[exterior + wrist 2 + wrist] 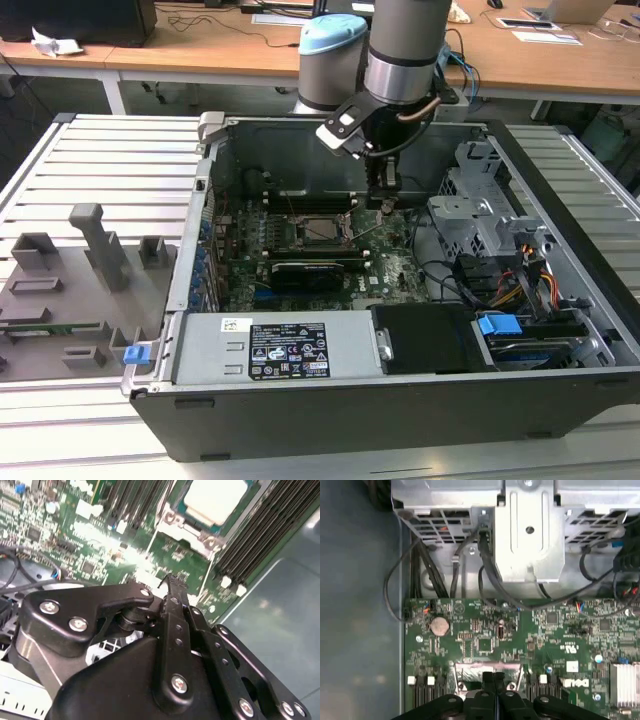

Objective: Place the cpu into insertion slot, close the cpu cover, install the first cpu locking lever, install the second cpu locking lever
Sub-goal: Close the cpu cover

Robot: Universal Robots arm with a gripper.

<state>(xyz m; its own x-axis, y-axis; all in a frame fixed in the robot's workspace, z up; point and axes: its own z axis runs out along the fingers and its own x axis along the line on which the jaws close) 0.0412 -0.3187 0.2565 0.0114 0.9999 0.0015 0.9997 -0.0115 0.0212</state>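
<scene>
The cpu [217,500], a pale silvery square, lies in the insertion slot [322,230] in the middle of the green motherboard. The cpu cover [187,530], a thin metal frame, lies flat around it. My gripper [385,203] hangs low over the board just to the exterior view's right of the socket. Its black fingers [172,587] are pressed together, and I see nothing between them. In the first wrist view the gripper [495,677] sits right at the edge of the cover [487,670]. A thin metal lever [367,232] slants from the socket up towards the fingertips.
The board sits deep in an open computer case with tall walls. A black expansion card [305,270] lies in front of the socket, and memory slots [260,535] flank it. A metal drive cage [480,215] with cables stands at the exterior view's right. The power supply [270,345] is at the front.
</scene>
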